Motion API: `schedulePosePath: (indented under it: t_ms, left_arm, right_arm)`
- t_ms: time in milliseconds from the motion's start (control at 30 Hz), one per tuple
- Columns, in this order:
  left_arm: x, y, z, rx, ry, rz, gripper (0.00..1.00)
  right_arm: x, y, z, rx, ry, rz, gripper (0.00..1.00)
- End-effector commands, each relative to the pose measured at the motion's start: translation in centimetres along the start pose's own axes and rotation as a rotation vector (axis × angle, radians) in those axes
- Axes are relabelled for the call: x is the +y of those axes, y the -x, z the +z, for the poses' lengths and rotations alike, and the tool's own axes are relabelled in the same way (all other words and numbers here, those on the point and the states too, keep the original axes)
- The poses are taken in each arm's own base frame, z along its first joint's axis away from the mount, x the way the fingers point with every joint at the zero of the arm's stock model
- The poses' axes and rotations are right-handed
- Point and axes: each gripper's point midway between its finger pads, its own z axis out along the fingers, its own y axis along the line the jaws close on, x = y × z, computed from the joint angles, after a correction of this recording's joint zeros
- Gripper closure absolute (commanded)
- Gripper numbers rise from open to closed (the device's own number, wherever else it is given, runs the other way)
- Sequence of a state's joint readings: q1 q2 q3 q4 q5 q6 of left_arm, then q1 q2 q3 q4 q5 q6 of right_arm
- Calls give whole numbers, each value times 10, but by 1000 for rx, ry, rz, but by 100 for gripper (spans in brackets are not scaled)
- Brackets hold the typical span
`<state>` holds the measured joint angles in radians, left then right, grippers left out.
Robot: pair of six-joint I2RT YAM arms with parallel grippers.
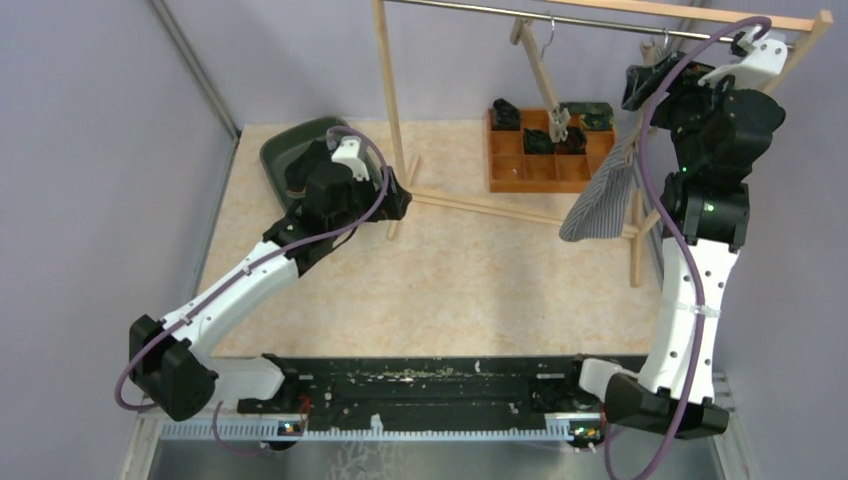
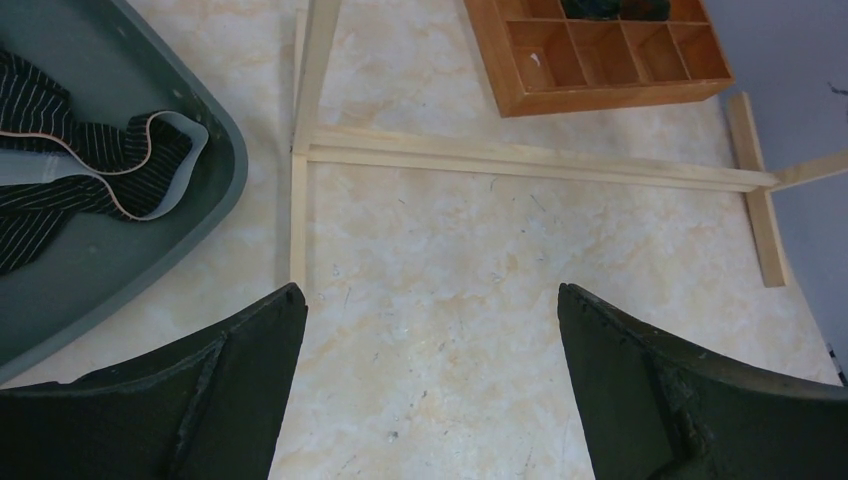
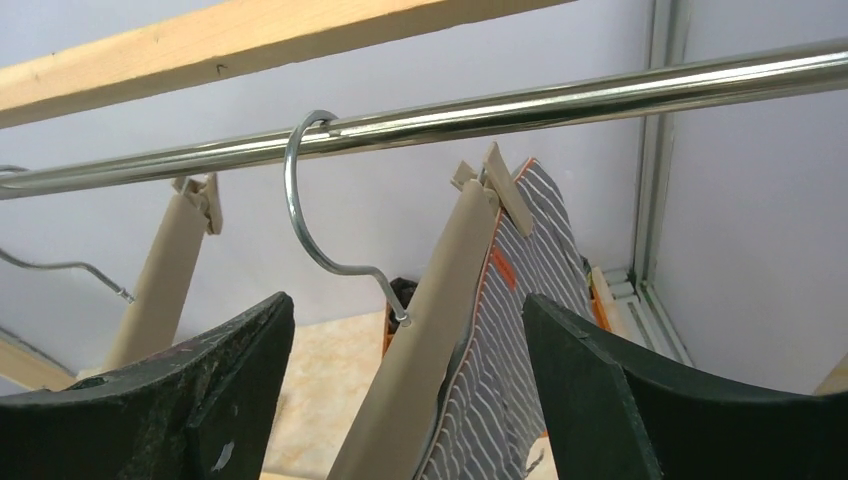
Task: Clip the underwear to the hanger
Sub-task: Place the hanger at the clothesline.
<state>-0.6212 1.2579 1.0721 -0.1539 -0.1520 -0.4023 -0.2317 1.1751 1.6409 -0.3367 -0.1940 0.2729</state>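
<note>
While my left gripper (image 2: 430,300) hangs wide open over the table (image 2: 450,230) beside the tray (image 2: 215,190) holding black striped underwear (image 2: 90,160), my right gripper (image 3: 405,300) stands open astride the hanger (image 3: 420,340) on the rail (image 3: 600,95), grey striped underwear (image 3: 520,330) hanging from its clip (image 3: 505,190).

Two hangers (image 3: 165,270) on one rail (image 3: 600,95). Two pairs of underwear (image 3: 530,230), one green tray (image 2: 100,280), one wooden compartment box (image 2: 600,97).
</note>
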Motion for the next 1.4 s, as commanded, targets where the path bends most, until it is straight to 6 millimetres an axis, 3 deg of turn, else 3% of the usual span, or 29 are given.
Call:
schedulePosePath:
  t_ms: [0,167,300,600,800,1000,1200,1367]
  left_arm:
    - [7,7,-1,9,27,7,0]
    - [20,12,4,17,73,-2,0]
    - [22,12,11,28,69,-6,0]
    - [20,-8,33,92,51,-15,0]
    - [27,-6,31,74,77,0,0]
    - [26,-3,28,64,72,1,0]
    - [24,-2,25,63,62,1,0]
    - [28,0,23,56,83,5,0]
  right_arm:
    - [-1,10,-28,-6,-55,51,16]
    - [3,-5,-54,41,-54,67,16]
    - [-12,-6,-70,45,-144,16,15]
    - [-26,-13,-37,78,-182,21,15]
    - [-30,3,-19,31,-196,31,14]
    - [-37,39,-9,-39,-223,36,15]
    - [-57,53,-4,-52,-243,75,14]
    - [-49,55,-25,-72,-237,74,14]
